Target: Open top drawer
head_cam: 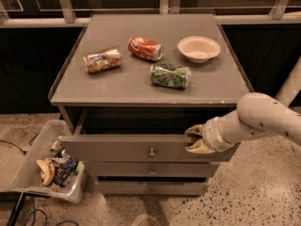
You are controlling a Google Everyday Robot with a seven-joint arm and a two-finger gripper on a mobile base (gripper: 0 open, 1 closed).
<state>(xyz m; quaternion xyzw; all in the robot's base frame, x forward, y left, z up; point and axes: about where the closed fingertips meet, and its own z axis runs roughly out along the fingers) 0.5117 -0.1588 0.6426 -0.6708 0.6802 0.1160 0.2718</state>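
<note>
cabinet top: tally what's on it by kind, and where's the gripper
cans: 3 (brown can, red can, green can)
bowl: 1
total: 4
The gripper is at the right end of the top drawer front, which is pulled partly out.

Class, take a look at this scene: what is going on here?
A robot arm is working on the top drawer of a grey cabinet. Its gripper sits at the upper edge of the drawer front, right of the knob. The drawer stands part way open. A red can, a green can, a brownish can and a white bowl lie on top.
</note>
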